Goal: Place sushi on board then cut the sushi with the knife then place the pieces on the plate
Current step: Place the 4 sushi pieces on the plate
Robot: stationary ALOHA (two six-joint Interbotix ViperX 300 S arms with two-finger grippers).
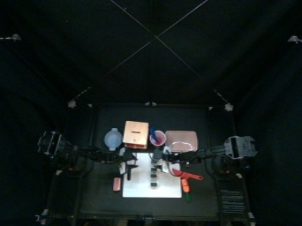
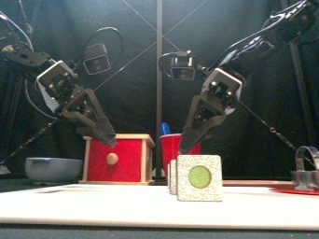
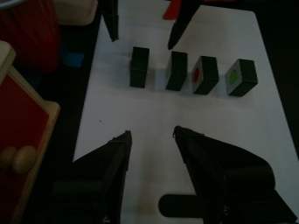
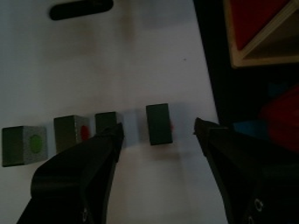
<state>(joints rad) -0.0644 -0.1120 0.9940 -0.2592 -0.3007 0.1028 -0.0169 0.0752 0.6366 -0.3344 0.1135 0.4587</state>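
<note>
- Bowl (image 2: 54,168): lower left of the front view, on the desk (image 1: 101,205), left of the box.
- Left claw (image 2: 104,136): it hangs over the left part of the board, jaws open, nothing between them.
- Box (image 2: 118,159): it stands behind the board. The red cup (image 2: 177,146) is just right of it, with a blue knife (image 2: 166,128) in it.
- Sushi (image 3: 177,70): four pieces stand in a row at the middle of the white board (image 3: 152,109), with small gaps between them.
- Right claw (image 2: 200,138): it is above the sushi, not touching it, jaws open and empty.
- Tray (image 1: 181,139): right of the cup, behind the board, apart from the sushi.
</note>
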